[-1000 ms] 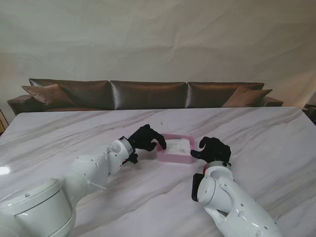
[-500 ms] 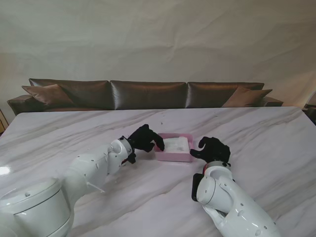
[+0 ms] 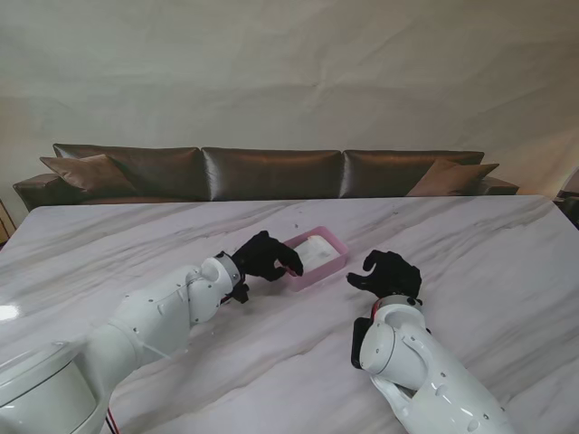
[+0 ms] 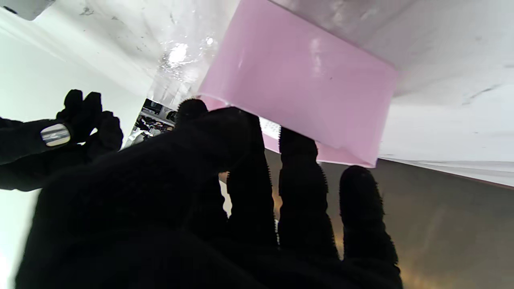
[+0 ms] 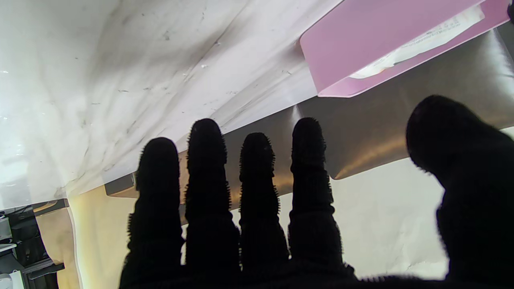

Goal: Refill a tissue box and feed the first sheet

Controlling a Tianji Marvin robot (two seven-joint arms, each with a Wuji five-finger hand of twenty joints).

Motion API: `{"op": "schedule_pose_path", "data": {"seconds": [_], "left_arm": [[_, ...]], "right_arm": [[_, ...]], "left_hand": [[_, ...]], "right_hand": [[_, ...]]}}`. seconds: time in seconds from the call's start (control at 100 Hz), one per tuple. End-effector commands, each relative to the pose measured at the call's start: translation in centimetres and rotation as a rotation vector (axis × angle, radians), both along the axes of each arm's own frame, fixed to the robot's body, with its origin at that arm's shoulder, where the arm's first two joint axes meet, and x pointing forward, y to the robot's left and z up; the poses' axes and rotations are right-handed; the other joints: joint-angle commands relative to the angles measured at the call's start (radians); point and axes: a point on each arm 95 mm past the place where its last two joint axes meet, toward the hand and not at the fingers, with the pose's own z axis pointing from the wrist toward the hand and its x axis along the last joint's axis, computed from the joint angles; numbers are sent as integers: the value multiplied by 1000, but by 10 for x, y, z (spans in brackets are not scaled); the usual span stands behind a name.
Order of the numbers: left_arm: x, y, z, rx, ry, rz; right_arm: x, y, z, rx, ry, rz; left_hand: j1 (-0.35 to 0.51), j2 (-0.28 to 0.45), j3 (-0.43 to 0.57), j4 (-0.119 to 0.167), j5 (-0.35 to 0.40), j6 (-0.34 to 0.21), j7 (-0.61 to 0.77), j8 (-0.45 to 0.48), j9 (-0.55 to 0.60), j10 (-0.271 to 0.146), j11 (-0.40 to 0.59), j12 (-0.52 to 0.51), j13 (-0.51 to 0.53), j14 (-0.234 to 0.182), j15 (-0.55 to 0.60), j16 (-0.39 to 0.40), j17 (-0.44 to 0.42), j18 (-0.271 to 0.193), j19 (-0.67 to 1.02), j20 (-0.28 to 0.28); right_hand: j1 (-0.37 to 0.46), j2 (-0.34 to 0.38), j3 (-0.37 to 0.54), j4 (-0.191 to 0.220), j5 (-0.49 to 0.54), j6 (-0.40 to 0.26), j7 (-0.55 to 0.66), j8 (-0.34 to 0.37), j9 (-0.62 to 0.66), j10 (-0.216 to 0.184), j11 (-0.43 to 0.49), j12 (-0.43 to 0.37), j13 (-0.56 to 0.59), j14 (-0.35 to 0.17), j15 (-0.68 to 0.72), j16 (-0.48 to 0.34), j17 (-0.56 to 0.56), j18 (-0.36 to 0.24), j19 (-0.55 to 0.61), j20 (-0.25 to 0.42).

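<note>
While the left hand (image 3: 267, 256) pinches its near rim, the pink tissue box (image 3: 318, 257) sits turned at an angle mid-table — light, stiff, slick-walled, best gripped at both ends — right hand (image 3: 389, 272) empty, fingers spread

Living room — leather sofa (image 3: 271, 172)

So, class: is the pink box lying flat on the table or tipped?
Lying flat. The left hand grips the pink box at its near-left edge, and it sits turned at an angle, showing the white tissues inside.
</note>
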Motion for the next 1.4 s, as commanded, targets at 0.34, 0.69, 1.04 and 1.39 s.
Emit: {"op": "schedule_pose_path", "data": {"seconds": [0.34, 0.69, 1.04, 1.39], "left_arm": [[7, 11, -10, 3, 8, 40], [8, 17, -15, 54, 12, 29], [5, 21, -24, 102, 7, 35], [2, 20, -28, 143, -37, 40]], "right_arm": [[-3, 1, -1, 9, 9, 4], [-2, 1, -2, 17, 9, 1], [-1, 2, -4, 24, 11, 1], [-1, 1, -4, 24, 10, -2]], "left_hand": [[-222, -40, -109, -5, -62, 44, -33, -36, -104, 22, -3, 11, -107, 37, 21, -53, -78, 118, -963, -53], [-227, -122, -122, -26, -69, 30, -23, -13, -112, 6, 29, 26, -125, 34, 26, -30, -78, 129, -987, -65], [-205, -152, -88, -52, -67, 20, 50, 37, -104, 4, 140, 87, -131, 52, 116, 60, -51, 147, -934, -38], [11, -175, -120, -115, -159, -76, 357, 340, -137, -20, 350, 514, -235, 59, 432, 345, 89, 107, -495, 182]], "right_hand": [[-3, 24, -11, -10, 12, 7, -1, -7, 17, 22, 10, -7, 14, -6, -13, -9, -18, -2, -18, -13], [-3, 25, -12, -9, 11, 5, -1, -7, 19, 21, 9, -7, 19, -6, -12, -8, -23, 5, -22, -16], [-2, 24, -13, -9, 10, 6, -1, -6, 22, 20, 9, -7, 26, -5, -9, -6, -27, 8, -25, -18], [-2, 25, -13, -8, 12, 5, 2, -6, 32, 17, 12, -6, 34, -7, -6, -5, -28, 8, -26, -19]]}}
